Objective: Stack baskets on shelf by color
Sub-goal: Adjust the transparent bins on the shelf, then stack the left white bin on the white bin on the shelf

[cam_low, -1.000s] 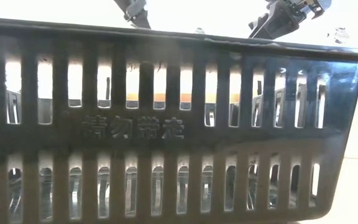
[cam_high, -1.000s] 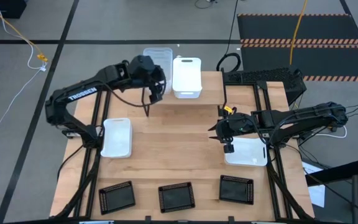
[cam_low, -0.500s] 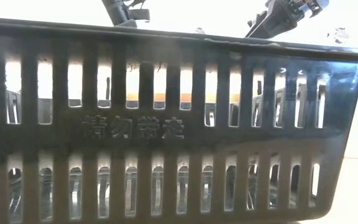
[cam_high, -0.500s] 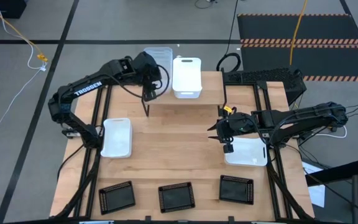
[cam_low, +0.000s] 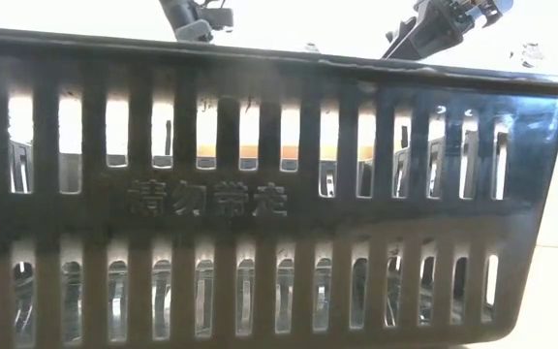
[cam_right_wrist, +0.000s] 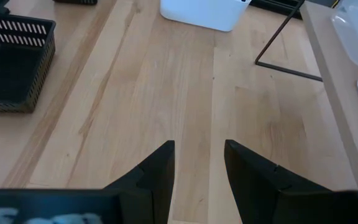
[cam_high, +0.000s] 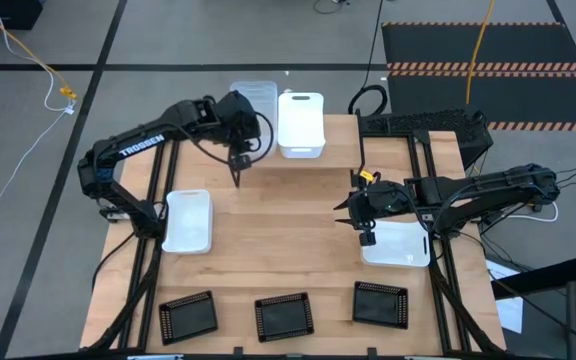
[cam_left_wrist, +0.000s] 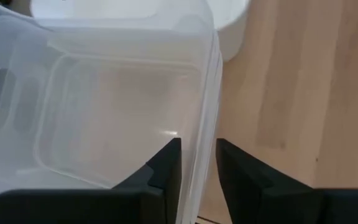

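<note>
The clear basket (cam_high: 255, 94) sits at the left end of the shelf (cam_high: 340, 160), next to a white basket (cam_high: 301, 124). How many clear ones are nested there, I cannot tell. My left gripper (cam_high: 249, 128) (cam_left_wrist: 197, 155) is at the clear basket's near wall. Two more white baskets lie on the table, one left (cam_high: 188, 220) and one right (cam_high: 400, 245). Three black baskets (cam_high: 284, 316) stand along the near edge. My right gripper (cam_high: 367, 232) (cam_right_wrist: 199, 152) hovers open above bare table beside the right white basket. My left gripper pinches the clear basket's side wall (cam_left_wrist: 207, 118) at the rim, with one finger (cam_left_wrist: 166, 165) inside the basket and one (cam_left_wrist: 235, 165) outside. The fingers slant down from the table's near-left side. The basket stays upright; whether its bottom rests on the shelf cannot be seen.
The middle black basket (cam_low: 260, 194) fills the low view; only the arms' wrists show above it. The shelf's thin black leg (cam_right_wrist: 284, 62) stands on the table. Open wood lies in the middle of the table (cam_high: 288, 230). Cables and a black mat lie on the floor beyond.
My left gripper has moved down a little at the clear basket. My right arm and all baskets on the table have stayed put.
</note>
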{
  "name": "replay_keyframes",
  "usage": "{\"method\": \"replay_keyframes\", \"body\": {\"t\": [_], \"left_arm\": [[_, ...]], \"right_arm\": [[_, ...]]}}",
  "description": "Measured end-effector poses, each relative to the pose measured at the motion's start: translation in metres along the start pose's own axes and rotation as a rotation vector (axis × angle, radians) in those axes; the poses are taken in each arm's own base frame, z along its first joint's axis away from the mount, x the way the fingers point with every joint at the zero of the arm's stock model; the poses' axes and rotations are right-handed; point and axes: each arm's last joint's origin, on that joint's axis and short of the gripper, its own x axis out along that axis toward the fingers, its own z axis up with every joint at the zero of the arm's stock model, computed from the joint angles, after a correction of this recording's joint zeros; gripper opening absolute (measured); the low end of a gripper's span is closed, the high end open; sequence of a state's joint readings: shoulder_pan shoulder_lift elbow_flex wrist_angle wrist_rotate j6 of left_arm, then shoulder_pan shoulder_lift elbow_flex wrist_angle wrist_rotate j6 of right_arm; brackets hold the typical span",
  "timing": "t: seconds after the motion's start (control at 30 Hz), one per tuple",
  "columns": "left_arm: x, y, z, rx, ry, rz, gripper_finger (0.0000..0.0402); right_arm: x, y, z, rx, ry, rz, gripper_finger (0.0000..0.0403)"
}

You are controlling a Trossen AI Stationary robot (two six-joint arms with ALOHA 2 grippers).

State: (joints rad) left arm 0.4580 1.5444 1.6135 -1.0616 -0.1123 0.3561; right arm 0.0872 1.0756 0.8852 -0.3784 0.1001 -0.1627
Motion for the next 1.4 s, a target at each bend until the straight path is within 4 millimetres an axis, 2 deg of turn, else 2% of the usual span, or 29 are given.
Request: {"method": "replay_keyframes", "body": {"t": [0.27,0.47,0.67,0.77,0.83,0.93,1.03,1.27,1.4], "left_arm": [[-0.005,-0.012,-0.001,0.013,0.027,-0.022,0.0104],[-0.024,-0.021,0.0,0.042,0.001,0.124,0.0104],[-0.057,-0.031,-0.003,0.015,-0.101,0.21,0.0105],[-0.077,-0.041,-0.01,-0.09,-0.147,0.191,0.0116],[-0.089,-0.049,-0.019,-0.222,-0.146,0.148,0.0127],[-0.1,-0.068,-0.037,-0.345,-0.038,0.053,0.0139],[-0.102,-0.095,-0.054,-0.331,0.128,0.004,0.0142],[-0.078,-0.174,-0.089,-0.331,0.305,-0.084,0.0143],[-0.057,-0.208,-0.109,-0.404,0.325,-0.116,0.0143]], "right_arm": [[0.0,0.0,0.0,0.0,-0.001,0.0,0.0134],[0.0,0.0,0.001,0.0,-0.008,-0.002,0.0134],[0.0,0.0,0.001,-0.001,-0.008,-0.002,0.0134],[0.0,0.0,0.001,0.002,-0.005,-0.001,0.0134],[0.001,0.0,-0.001,0.011,-0.003,-0.001,0.0134],[0.004,0.002,-0.007,-0.001,0.015,0.002,0.0134],[0.008,0.003,-0.011,-0.005,-0.008,-0.002,0.0134],[0.022,0.006,-0.026,-0.025,-0.098,-0.018,0.0134],[0.027,0.008,-0.031,-0.045,-0.173,-0.034,0.0134]]}}
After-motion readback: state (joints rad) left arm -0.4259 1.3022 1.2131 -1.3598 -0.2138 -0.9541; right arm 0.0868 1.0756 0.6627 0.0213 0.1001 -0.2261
